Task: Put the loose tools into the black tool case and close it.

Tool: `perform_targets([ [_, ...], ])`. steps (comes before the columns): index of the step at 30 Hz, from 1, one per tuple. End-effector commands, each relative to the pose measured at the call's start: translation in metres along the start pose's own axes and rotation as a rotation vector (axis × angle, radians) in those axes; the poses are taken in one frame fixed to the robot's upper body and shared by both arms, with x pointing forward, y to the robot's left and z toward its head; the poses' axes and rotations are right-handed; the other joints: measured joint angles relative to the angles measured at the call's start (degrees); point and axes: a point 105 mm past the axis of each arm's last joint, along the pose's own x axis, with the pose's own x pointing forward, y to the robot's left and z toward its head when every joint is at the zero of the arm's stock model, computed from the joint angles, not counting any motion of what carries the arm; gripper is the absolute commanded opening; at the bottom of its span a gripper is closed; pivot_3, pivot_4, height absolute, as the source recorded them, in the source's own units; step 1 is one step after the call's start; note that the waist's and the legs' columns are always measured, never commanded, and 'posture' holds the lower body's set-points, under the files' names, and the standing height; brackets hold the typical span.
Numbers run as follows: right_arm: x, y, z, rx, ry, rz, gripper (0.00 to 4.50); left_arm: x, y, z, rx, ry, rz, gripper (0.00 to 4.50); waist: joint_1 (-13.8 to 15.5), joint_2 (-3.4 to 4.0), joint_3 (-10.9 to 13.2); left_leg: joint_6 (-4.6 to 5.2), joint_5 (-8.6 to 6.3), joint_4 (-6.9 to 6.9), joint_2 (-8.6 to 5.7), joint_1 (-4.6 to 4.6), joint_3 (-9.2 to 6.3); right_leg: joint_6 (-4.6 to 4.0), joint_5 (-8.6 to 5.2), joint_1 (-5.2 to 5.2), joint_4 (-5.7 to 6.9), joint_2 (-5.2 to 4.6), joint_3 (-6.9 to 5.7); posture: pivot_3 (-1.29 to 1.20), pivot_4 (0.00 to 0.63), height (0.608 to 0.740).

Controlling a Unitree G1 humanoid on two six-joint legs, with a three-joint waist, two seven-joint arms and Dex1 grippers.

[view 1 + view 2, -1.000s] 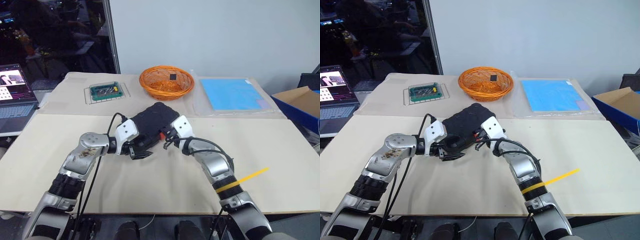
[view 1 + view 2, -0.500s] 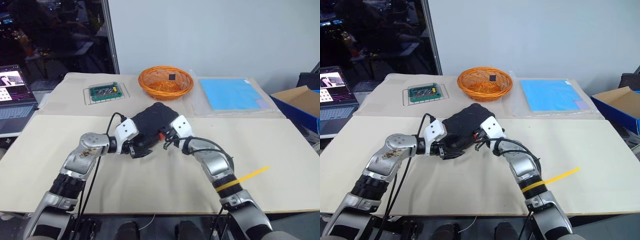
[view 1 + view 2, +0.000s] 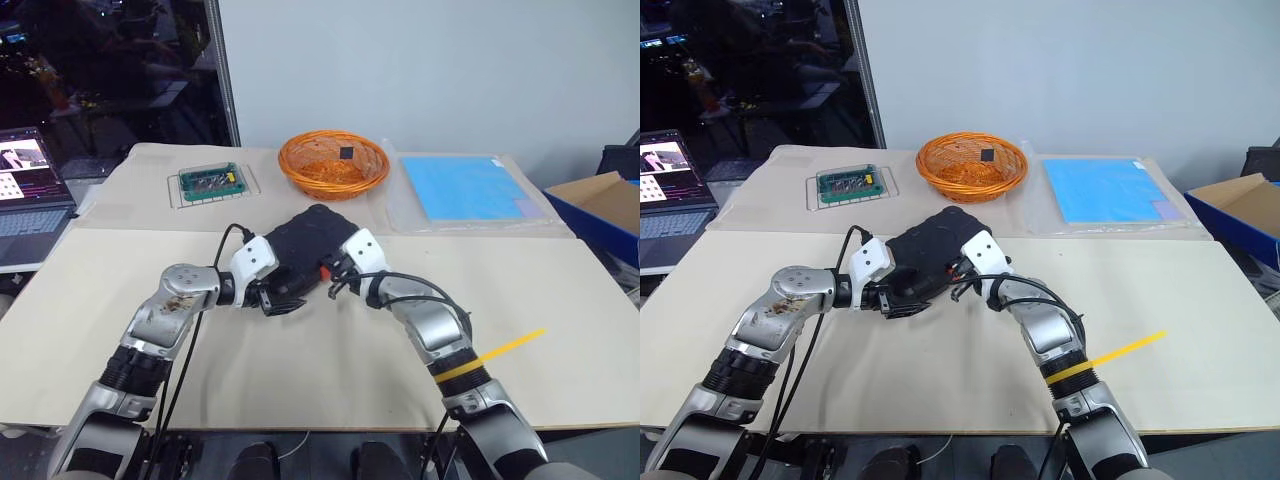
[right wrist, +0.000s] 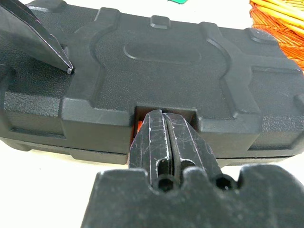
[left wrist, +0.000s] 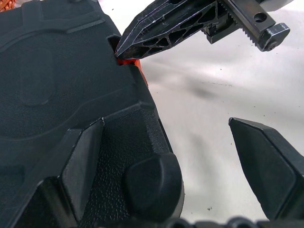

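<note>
While the black tool case [image 4: 156, 71] is lying closed, the right gripper [image 4: 164, 124], fingers pressed together, is touching its orange latch [image 5: 129, 62]; the left gripper [image 5: 166, 156] is straddling a corner, fingers spread

Both grippers [image 3: 283, 298] [image 3: 326, 270] meet the closed black tool case [image 3: 310, 241] on the table [image 3: 300, 370].
</note>
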Motion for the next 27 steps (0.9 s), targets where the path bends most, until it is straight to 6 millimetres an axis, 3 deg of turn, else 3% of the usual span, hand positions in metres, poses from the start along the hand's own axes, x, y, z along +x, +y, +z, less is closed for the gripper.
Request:
perform_targets([
  [1,-0.01,0.012,-0.07,0.085,0.275,0.016,0.06,0.001,-0.001,-0.015,-0.04,0.053,0.009,4.5,0.21,0.01,0.0,0.0,0.0,0.0,0.0,0.0,0.0,0.0,0.0,0.0,-0.01,0.0,-0.01,0.0,0.15,0.74],
  [9,-0.014,0.012,-0.066,0.099,0.275,0.008,0.06,0.003,-0.001,-0.016,-0.041,0.05,0.007,4.5,0.57,0.06,0.04,-0.01,-0.01,-0.01,0.0,-0.09,0.0,0.01,0.0,-0.05,-0.13,-0.05,-0.07,0.0,0.15,0.74],
  [19,-0.005,0.003,-0.043,0.073,0.177,-0.022,0.06,0.004,-0.002,-0.015,-0.039,0.039,0.002,4.5,0.57,0.14,0.11,-0.02,-0.01,-0.04,0.01,-0.18,-0.02,0.01,-0.01,-0.08,-0.26,-0.14,-0.13,0.0,0.15,0.74],
  [20,-0.006,0.001,-0.036,0.054,0.141,-0.03,0.06,0.004,-0.002,-0.012,-0.031,0.023,0.001,4.5,0.56,0.14,0.12,-0.02,-0.02,-0.05,0.01,-0.18,-0.03,0.01,-0.01,-0.08,-0.29,-0.15,-0.15,0.0,0.15,0.74],
  [23,-0.025,-0.003,0.033,0.133,-0.264,-0.051,0.06,-0.001,-0.004,0.009,-0.007,-0.113,0.031,4.5,0.62,0.12,0.28,-0.02,-0.02,-0.1,0.02,-0.26,-0.07,0.01,-0.01,-0.1,-0.41,-0.34,-0.22,0.0,0.15,0.74],
  [25,-0.052,0.001,0.052,0.134,-0.365,0.014,0.06,-0.008,-0.008,0.025,-0.017,-0.239,0.028,4.5,0.91,0.57,0.83,-0.01,-0.01,-0.25,0.06,-0.98,-0.12,0.06,0.04,-0.53,-0.75,-0.51,-0.65,0.0,0.15,0.74],
  [27,-0.073,0.002,0.055,0.109,-0.354,0.034,0.66,-0.021,-0.012,0.035,-0.112,-0.331,-0.009,4.5,1.25,0.73,1.19,0.25,0.22,-0.15,-0.14,-1.98,0.3,0.4,1.47,-1.16,-0.79,-0.67,-0.97,0.0,0.15,0.74],
])
